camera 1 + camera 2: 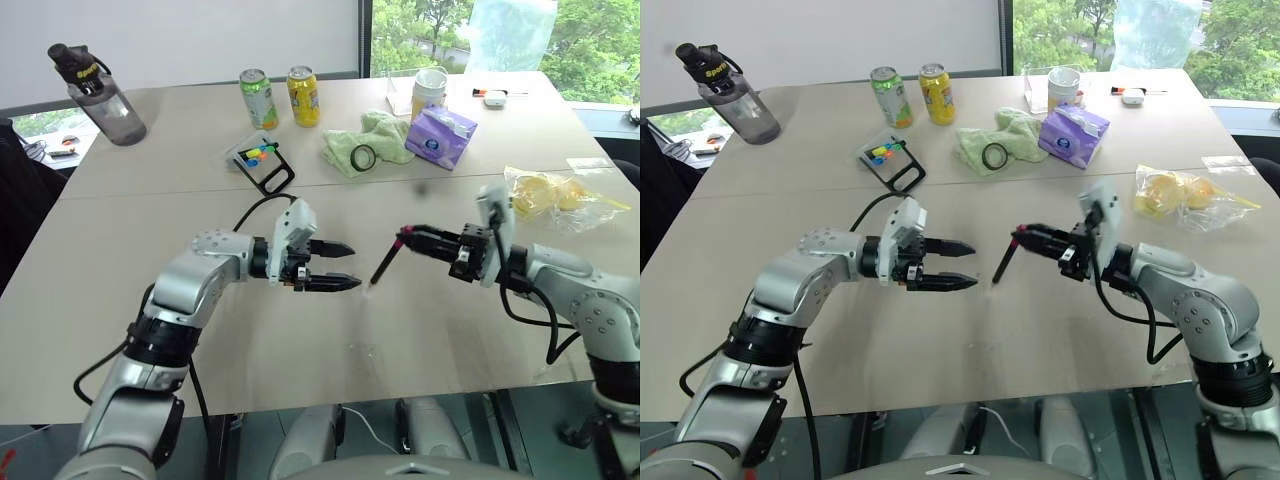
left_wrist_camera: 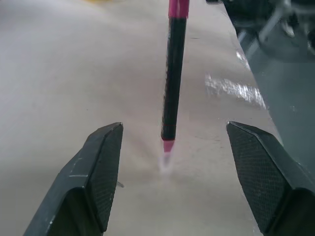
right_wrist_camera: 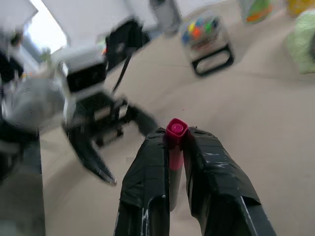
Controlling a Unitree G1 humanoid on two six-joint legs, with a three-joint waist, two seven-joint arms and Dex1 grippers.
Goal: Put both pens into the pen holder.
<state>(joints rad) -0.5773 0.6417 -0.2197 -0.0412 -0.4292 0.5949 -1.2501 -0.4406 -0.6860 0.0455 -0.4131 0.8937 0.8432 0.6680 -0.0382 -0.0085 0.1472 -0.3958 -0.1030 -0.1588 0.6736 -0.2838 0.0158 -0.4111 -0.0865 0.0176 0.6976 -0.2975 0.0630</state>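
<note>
One pen [image 1: 386, 266], the black one with pink ends, is off the table [image 1: 120, 230] and pinched by its upper pink end between the closed fingers of the right gripper [image 1: 405, 238]. It hangs slanted, with its lower tip down near the tabletop, roughly midway along the near half of the table. The right wrist view confirms the clamp: both fingers [image 3: 147, 182] press on the pink end itself.

Facing it, the left gripper [image 1: 345, 266] hovers just beside the pen's lower end with its jaws spread apart and nothing between them; the left wrist view shows the pen standing in the gap ahead of the fingers, touching neither.

By my reading, this is mid-handover or mid-regrip, with the right arm now carrying the pen. The pen holder [image 1: 258, 160], a clear box on a black loop frame, sits well apart, toward the far edge on the left half of the table, in front of the two cans [image 1: 280, 97]. It holds bright short markers, and I see no slim black pen in it. I cannot locate the second pen, the one with light blue ends. So neither pen looks delivered yet: this one must travel to the holder and be dropped in, and the other found and placed.
</note>
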